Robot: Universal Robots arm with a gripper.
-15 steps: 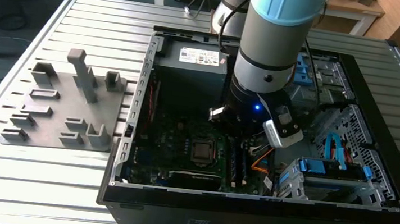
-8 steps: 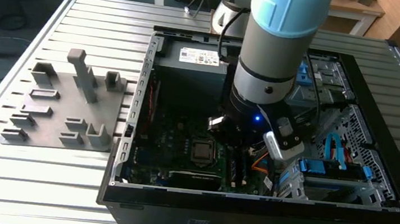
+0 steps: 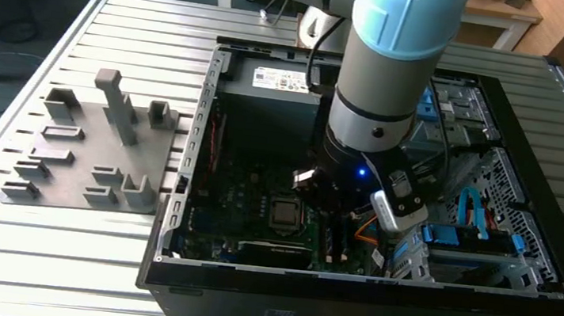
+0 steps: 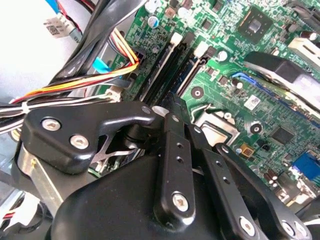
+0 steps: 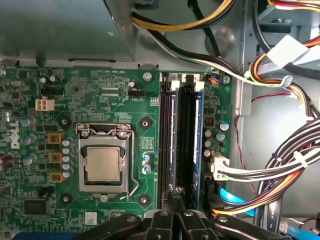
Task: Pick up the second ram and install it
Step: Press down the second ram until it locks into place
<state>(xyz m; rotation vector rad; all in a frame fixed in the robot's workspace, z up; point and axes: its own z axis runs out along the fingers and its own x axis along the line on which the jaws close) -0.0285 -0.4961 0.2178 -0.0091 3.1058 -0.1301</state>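
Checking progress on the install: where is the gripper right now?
In the first wrist view, the gripper is at one end of the memory slots, beside the CPU socket on the motherboard.

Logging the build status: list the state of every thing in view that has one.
claw: shut, tip at the end of the second ram.
second ram: upright, slotted in.
other memory stick: upright, slotted in alongside.
processor socket: latched shut, no cooler on it.
computer case: lying on its side, open.
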